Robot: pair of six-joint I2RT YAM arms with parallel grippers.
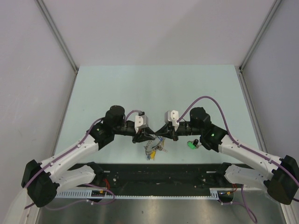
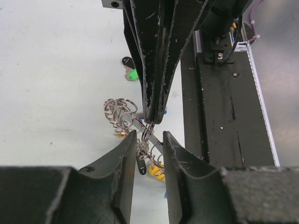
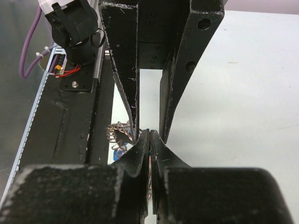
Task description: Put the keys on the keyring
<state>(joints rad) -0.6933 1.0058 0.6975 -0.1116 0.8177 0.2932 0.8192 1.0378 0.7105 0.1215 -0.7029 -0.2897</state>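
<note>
Over the table (image 2: 51, 70), the right end effector (image 3: 149, 136) is pinched shut on a thin metal edge, apparently the keyring (image 2: 119, 112). The left end effector (image 2: 149, 136) stands open, jaws astride it. A yellow-headed key (image 2: 156, 172) sits just beside the keyring, and a green-headed key (image 2: 134, 74) lies well apart from it. The step calls for a steady ring and a grip on one key only.

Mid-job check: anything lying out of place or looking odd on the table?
Yes: a green-headed key and a black-headed key lie loose on the table, well apart from the keyring between the left end effector and the right end effector. They look stray, not damaged; nothing else stands out.
</note>
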